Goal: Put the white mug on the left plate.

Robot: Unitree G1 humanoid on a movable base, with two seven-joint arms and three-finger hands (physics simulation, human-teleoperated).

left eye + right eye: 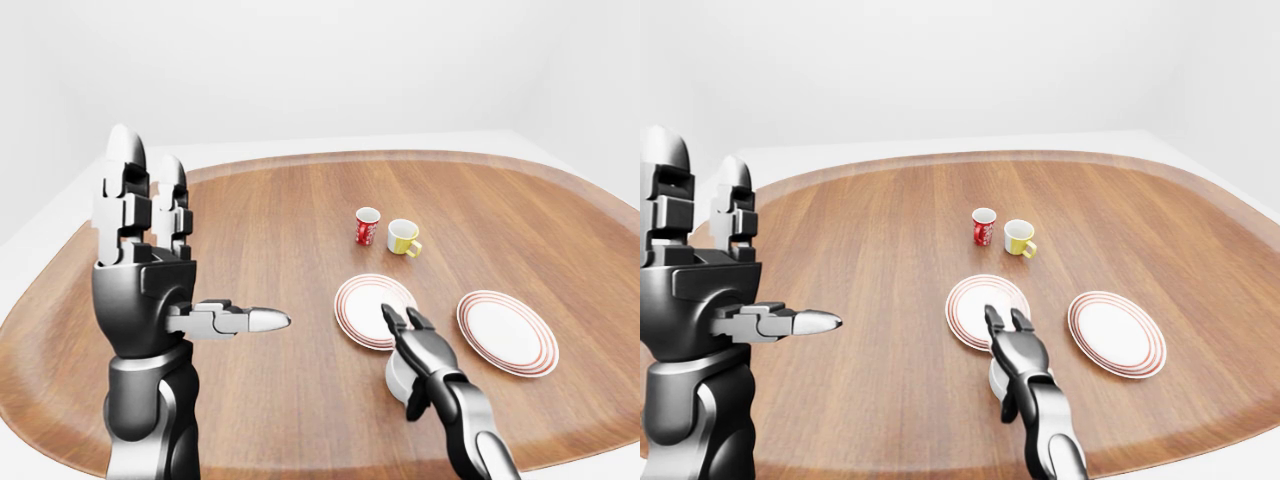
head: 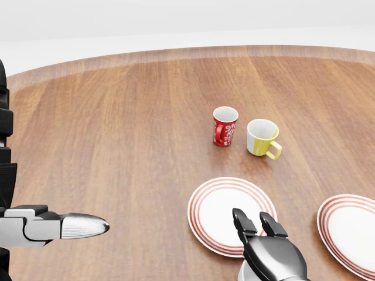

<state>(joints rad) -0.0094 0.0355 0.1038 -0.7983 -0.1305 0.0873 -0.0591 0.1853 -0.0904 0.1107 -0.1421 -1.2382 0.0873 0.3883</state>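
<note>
The white mug (image 1: 396, 378) stands on the wooden table just below the left plate (image 1: 358, 298), a white plate with red rings. My right hand (image 1: 403, 352) lies over the mug. Its two fingers (image 2: 245, 223) stretch straight out over the plate's near rim, and the thumb hangs down the mug's right side. The fingers are not curled round the mug. Most of the mug is hidden under the hand. My left hand (image 1: 175, 250) is raised at the left of the left-eye view, open, fingers upright and thumb pointing right, holding nothing.
A second red-ringed plate (image 1: 506, 331) lies to the right of the first. A red patterned mug (image 2: 225, 125) and a yellow mug (image 2: 261, 137) stand side by side above the plates. The table's rounded edge (image 1: 300, 160) curves along the top.
</note>
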